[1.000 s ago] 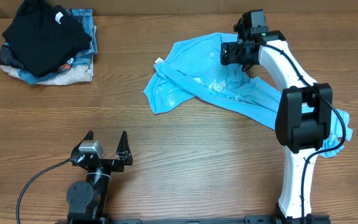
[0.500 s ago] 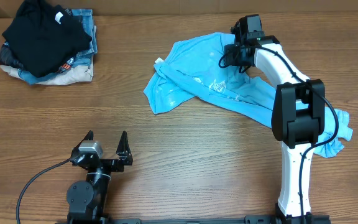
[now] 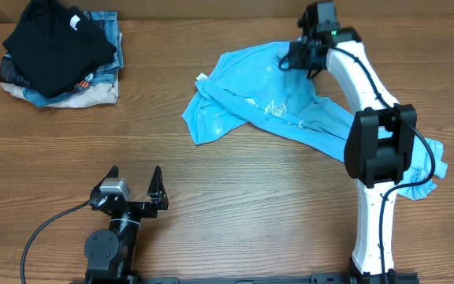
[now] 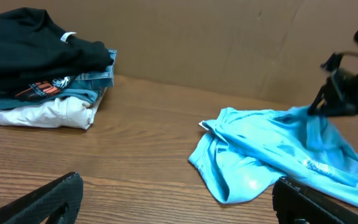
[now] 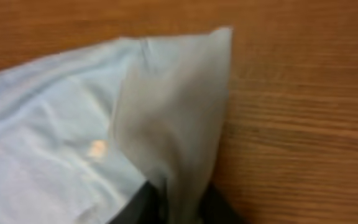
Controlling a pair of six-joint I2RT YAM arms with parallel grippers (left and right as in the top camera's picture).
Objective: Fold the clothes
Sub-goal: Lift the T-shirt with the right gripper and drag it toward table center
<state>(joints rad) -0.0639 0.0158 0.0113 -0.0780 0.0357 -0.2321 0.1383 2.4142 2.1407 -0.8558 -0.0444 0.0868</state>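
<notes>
A: Status?
B: T-shirt (image 3: pixel 266 106) crumpled, far right, zero folds yet. Right gripper (image 3: pixel 292 60) pinched on its far edge. Left gripper (image 3: pixel 136 183) wide open, empty, near left.
A: So whole fold's left.

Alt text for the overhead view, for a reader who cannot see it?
The right gripper pinches the far edge of a crumpled light blue T-shirt on a wooden table. The left gripper sits open and empty near the front, and a pile of folded clothes topped with black lies far left.
</notes>
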